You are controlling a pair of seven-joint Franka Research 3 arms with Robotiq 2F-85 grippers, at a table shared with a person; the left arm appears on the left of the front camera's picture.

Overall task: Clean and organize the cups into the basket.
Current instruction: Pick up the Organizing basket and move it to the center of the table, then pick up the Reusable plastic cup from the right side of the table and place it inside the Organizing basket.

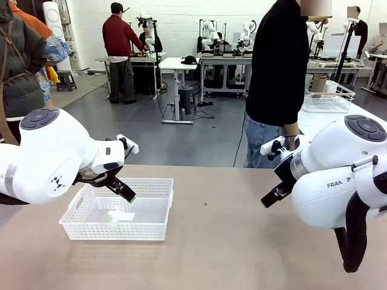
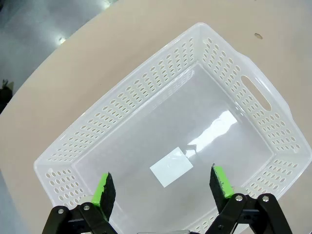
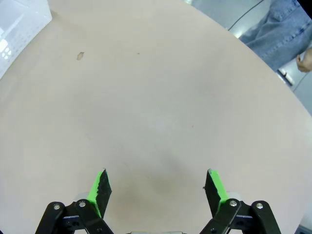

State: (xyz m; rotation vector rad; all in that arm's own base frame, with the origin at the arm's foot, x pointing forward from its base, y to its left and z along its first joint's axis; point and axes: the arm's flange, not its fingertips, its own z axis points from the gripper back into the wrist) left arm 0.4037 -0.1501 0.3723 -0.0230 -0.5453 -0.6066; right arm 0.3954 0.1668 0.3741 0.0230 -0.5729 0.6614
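The white lattice basket [image 1: 115,231] sits on the table at the left with nothing in it; a label shows on its floor. My left gripper [image 1: 125,193] hangs over the basket, open, with nothing between the green pads; the left wrist view looks past the gripper [image 2: 163,187] down into the basket [image 2: 146,90]. My right gripper [image 1: 270,197] is held above bare table at the right, open and empty [image 3: 158,187]. What looks like a tan cup [image 1: 318,83] stands far off in a wire basket; it is too small to be sure.
A person in a black top and jeans [image 1: 278,72] stands at the far edge, one hand [image 1: 292,142] hanging just behind my right arm. The white wire basket [image 1: 329,99] rests on a side table at the back right. A corner of the lattice basket [image 3: 19,24] shows.
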